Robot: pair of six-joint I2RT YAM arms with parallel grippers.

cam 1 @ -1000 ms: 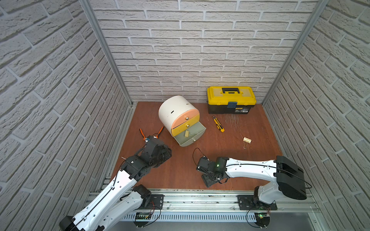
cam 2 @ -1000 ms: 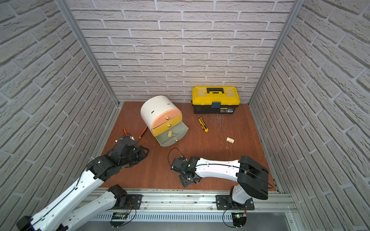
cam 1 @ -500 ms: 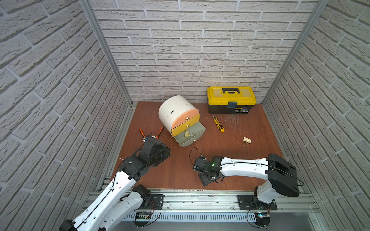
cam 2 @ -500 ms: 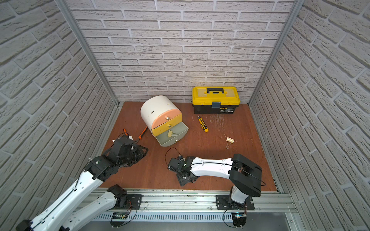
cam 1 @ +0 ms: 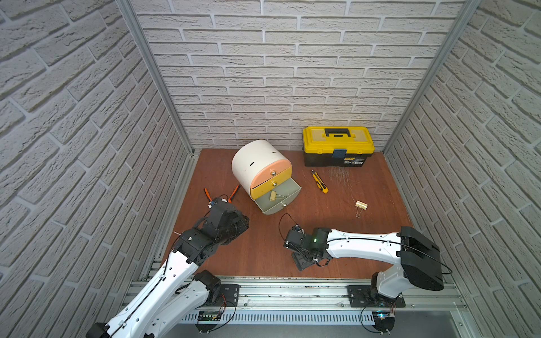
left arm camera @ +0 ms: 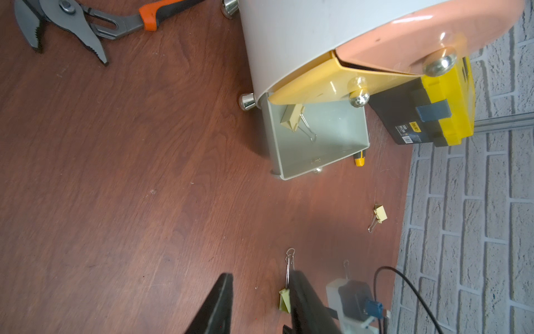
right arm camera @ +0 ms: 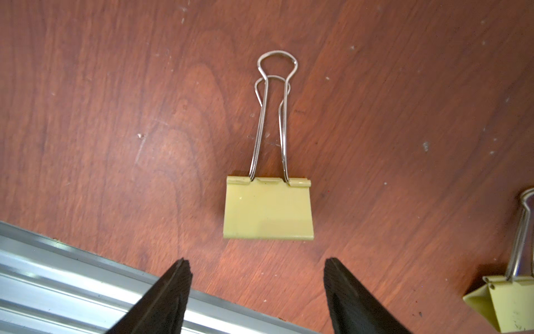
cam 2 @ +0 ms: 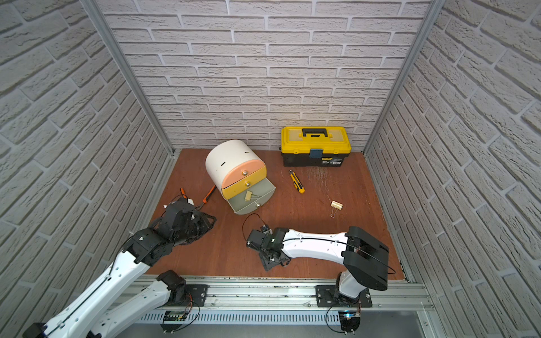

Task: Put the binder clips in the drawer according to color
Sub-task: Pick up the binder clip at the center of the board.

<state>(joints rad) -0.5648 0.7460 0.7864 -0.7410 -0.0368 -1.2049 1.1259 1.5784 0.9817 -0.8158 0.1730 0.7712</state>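
Hovering low near the front edge of the table [cam 1: 263,257], my right gripper [right arm camera: 257,289] is standing with jaws spread and empty, straddling a line just short of a pale yellow clip [right arm camera: 268,208] lying flat, handles pointing away. For a clean pick I am judging it best to advance until the body sits between the fingers, then close across its sides. The metal rail [right arm camera: 72,274] is lying just beside one finger, so room there is tight. A second clip [right arm camera: 502,303] is lying nearby. My left gripper [left arm camera: 260,306] is hanging part-open, gripping nothing. The grey drawer [cam 1: 292,193] is standing open, one clip inside [cam 1: 273,195]; open tabletop lies between.
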